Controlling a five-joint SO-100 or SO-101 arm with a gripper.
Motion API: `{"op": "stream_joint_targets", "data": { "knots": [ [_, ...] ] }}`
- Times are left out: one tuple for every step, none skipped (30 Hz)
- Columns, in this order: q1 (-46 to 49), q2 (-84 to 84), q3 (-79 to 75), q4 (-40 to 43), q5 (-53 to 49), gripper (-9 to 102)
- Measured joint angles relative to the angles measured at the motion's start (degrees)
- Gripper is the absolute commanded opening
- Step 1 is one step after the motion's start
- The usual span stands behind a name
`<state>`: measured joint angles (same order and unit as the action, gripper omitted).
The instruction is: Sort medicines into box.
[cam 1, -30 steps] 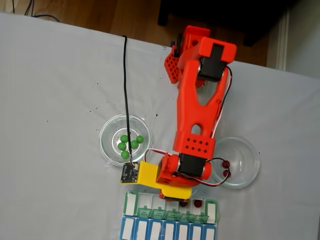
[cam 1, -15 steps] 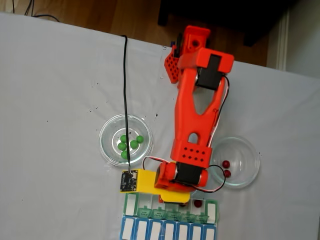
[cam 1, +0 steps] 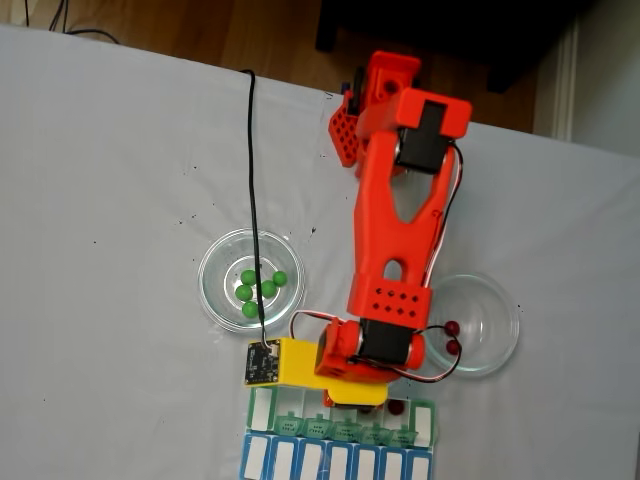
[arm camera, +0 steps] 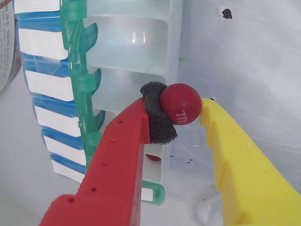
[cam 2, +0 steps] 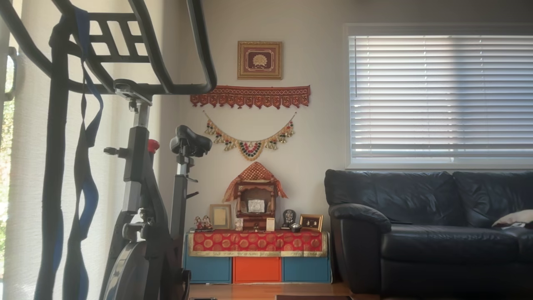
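Observation:
In the wrist view a dark red ball (arm camera: 182,102) is pinched between the black foam pad on my red finger (arm camera: 123,141) and my yellow finger (arm camera: 235,155). My gripper (arm camera: 176,103) is shut on it, just above the open white compartments of the box (arm camera: 136,61), beside its raised green lids (arm camera: 77,75). Another red ball (arm camera: 151,157) lies in a compartment lower in that view. In the fixed view the gripper (cam 1: 358,392) hangs over the box (cam 1: 265,408), where one red ball (cam 1: 397,407) shows. Several green balls (cam 1: 258,285) sit in the left glass dish (cam 1: 215,265); two red balls (cam 1: 451,337) sit in the right dish (cam 1: 495,310).
A blue-lidded row (cam 1: 335,462) adjoins the box on its near side. A black cable (cam 1: 250,180) runs across the white table to the wrist camera board (cam 1: 263,363). The arm's base (cam 1: 375,90) stands at the table's far edge. The other view shows a room with an exercise bike (cam 2: 141,187) and a sofa (cam 2: 429,229).
The gripper was already over the box and has barely moved. The balls in both dishes have not moved.

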<state>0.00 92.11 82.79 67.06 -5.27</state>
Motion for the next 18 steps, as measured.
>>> {"op": "stream_joint_targets", "data": {
  "knots": [
    [0.0,0.1,0.0,0.0,0.0,1],
    [0.0,0.3,0.0,0.0,0.0,1],
    [0.0,0.4,0.0,0.0,0.0,1],
    [0.0,0.5,0.0,0.0,0.0,1],
    [0.0,0.6,0.0,0.0,0.0,1],
    [0.0,0.7,0.0,-0.4,0.0,1],
    [0.0,0.7,0.0,-0.8,0.0,1],
    [0.0,0.7,0.0,-1.2,0.0,1],
    [0.0,0.7,0.0,-1.4,0.0,1],
    [0.0,0.7,0.0,-1.7,0.0,1],
    [0.0,0.7,0.0,-1.8,0.0,1],
    [0.0,0.7,0.0,-1.9,0.0,1],
    [0.0,0.7,0.0,-1.9,0.0,1],
    [0.0,0.7,0.0,-1.9,0.0,1],
    [0.0,0.7,0.0,-1.9,0.0,1],
    [0.0,0.7,0.0,-1.9,0.0,1],
    [0.0,0.7,0.0,-1.9,0.0,1],
    [-0.1,0.7,0.0,-2.2,0.0,1]
  ]
}}
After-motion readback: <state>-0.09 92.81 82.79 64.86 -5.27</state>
